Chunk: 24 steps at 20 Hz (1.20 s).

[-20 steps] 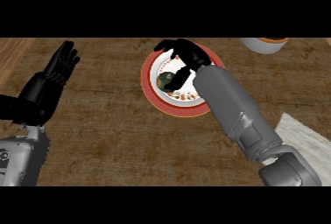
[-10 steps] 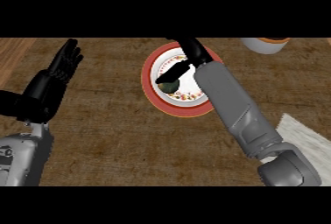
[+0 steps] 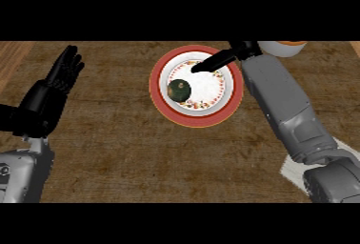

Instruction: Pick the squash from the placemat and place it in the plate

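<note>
Brown wood-grain counter (image 3: 126,157) fills my view. At 9 o'clock the black left hand (image 3: 44,102) rests open, fingers straight and pointing up, well apart from the work.

Just above centre, toward 12 o'clock, sits the round plate with a red rim and a white flowered middle (image 3: 200,121). The dark green round squash (image 3: 180,89) lies inside it, on the left side of the white well. At the plate's 1 o'clock edge hangs the black right hand (image 3: 215,61), fingers straight, apart from the squash and holding nothing. Beyond it, at 1 o'clock, an orange-rimmed pale vessel (image 3: 285,47) shows at the view's edge. A corner of the pale placemat (image 3: 288,167) peeks out at 4 o'clock beside the right elbow.

I judge the placing done: the squash is in the plate with 0 contact from either hand. What remains is to draw the right hand up and back toward 5 o'clock, keeping the fingers off the rim so that nothing gets nudged.
</note>
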Motion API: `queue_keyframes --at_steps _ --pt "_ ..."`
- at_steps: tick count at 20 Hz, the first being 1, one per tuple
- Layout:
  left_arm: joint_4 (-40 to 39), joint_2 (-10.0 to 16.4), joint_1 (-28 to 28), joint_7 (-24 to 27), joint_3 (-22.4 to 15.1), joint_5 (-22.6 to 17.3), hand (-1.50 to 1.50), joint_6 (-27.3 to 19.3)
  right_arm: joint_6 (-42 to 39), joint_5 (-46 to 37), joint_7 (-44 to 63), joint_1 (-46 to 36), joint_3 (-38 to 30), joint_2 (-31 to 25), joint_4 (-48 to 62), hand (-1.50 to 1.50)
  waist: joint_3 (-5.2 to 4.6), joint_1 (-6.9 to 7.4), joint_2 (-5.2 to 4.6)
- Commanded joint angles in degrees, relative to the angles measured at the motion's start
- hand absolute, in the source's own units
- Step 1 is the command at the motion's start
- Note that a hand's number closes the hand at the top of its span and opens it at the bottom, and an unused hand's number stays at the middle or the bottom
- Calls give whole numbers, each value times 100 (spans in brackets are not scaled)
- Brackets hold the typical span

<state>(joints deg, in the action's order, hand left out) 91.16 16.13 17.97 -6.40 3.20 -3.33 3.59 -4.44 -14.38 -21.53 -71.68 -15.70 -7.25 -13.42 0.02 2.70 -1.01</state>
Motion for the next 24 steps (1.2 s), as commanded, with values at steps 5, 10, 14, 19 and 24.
queue_keyframes --at_steps 5,10,14,19,24 --pt "56 -19 -241 254 29 40 0 68 -1030 238 -658 503 -309 -1123 198 -150 5 34 -32" --pt "-64 37 128 -19 126 -59 0 102 -1689 166 -1050 645 -281 -1777 245 -150 13 62 -86" --pt "165 62 -43 16 114 -88 0 185 -1804 89 -1376 926 -263 -2078 328 -150 16 136 -80" --pt "5 -35 88 11 105 -66 0 127 -2250 29 -1239 740 -250 -2573 446 -150 14 129 -98" --pt "27 -116 229 -36 -7 63 0 49 -1872 -159 -1687 917 -132 -2517 374 -150 19 136 -99"
